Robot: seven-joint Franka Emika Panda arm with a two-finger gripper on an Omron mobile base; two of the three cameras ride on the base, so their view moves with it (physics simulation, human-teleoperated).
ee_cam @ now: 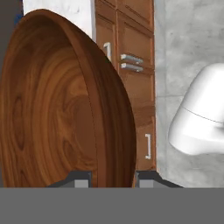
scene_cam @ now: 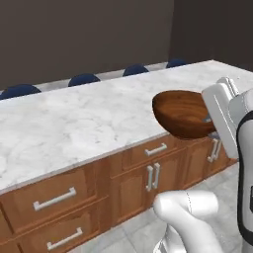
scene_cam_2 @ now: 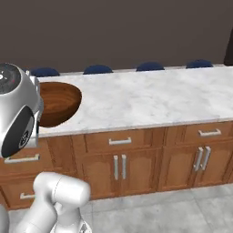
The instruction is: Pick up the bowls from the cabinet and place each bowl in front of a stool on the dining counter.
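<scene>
**Q:** Left base view: where is the wooden bowl (scene_cam: pixel 184 113)?

**A:** It is held up in the air at the right of the scene, level with the near edge of the dining counter (scene_cam: pixel 74 123). It overlaps that edge and the drawer fronts (scene_cam: pixel 153 150) of the brown base below. Whether it touches the marble cannot be told. Its opening faces upward and slightly left.

**Q:** What is the state of the tool?

**A:** In the hand view the tool (ee_cam: pixel 111 179) is clamped on the bowl's rim. One finger tip (ee_cam: pixel 78 179) sits inside the bowl against the grained inner surface. The other sits outside, against the outer wall. The bowl (ee_cam: pixel 65 105) stands edge-on between them.

**Q:** How does the right base view present the same scene?

**A:** The bowl (scene_cam_2: pixel 57 103) appears at the far left, partly behind the arm's grey-white joint (scene_cam_2: pixel 18 109). It overlaps the marble just short of the near edge of the counter (scene_cam_2: pixel 154 98).

**Q:** What lies beyond the counter?

**A:** Navy stools (scene_cam: pixel 84 79) line the far side, with only the tops of their backs visible. Four such tops show in each base view, spread along the slab's length (scene_cam_2: pixel 150 66).

**Q:** And below the slab?

**A:** Wooden drawers and doors with pale bar handles (scene_cam_2: pixel 119 166) stand above a grey tiled floor (scene_cam_2: pixel 182 214).
</scene>
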